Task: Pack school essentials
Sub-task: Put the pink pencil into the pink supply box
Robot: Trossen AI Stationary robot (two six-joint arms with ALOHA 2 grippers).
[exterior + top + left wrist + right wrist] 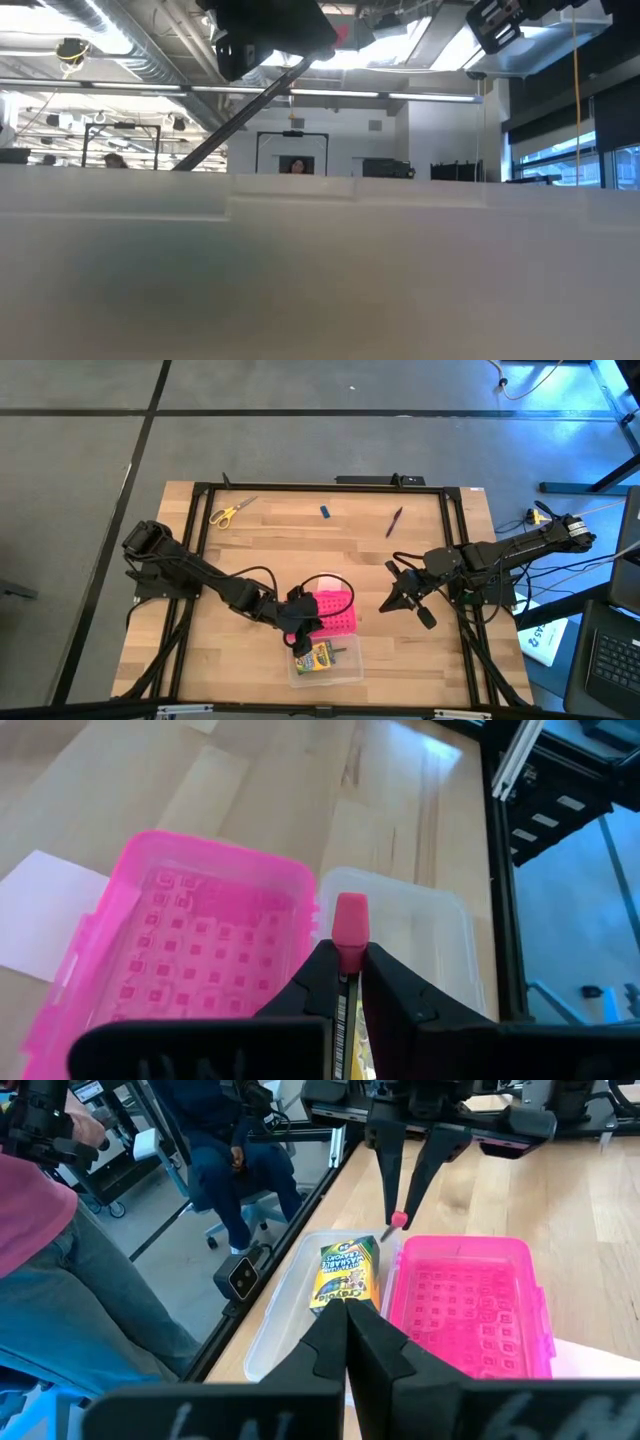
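Left gripper (350, 982) pinches a pencil just below its pink eraser (351, 920), holding it at a slant over the open pencil box near the table's six o'clock edge. From the right wrist camera the same gripper (405, 1200) hangs above the seam where the pink lid (465, 1305) meets the clear tray (275, 1330), eraser end down toward the box; that pose reads as the start of a release, the pencil held at a slant so it can drop into the clear half rather than onto the lid.

The crayon box (318, 656) already lies inside the clear tray (345, 672), laid flat along one side, which leaves the rest of the tray free for long thin items. The pink lid (340, 622) is swung fully open at twelve o'clock of the tray, so the tray is reachable from above. A pale paper square (40, 915) rests on the wood, partly under the lid's far edge.

Right gripper (405, 603) waits at about three o'clock of the box, fingers pressed together on nothing, clear of the left arm's path.

Items not yet packed sit well apart toward the table's far side: scissors (231, 511) at about eleven o'clock, a small blue piece (325, 512) near twelve, a dark pen (394, 521) at about one. Judging by this, packing is under way, with most pieces yet to go.
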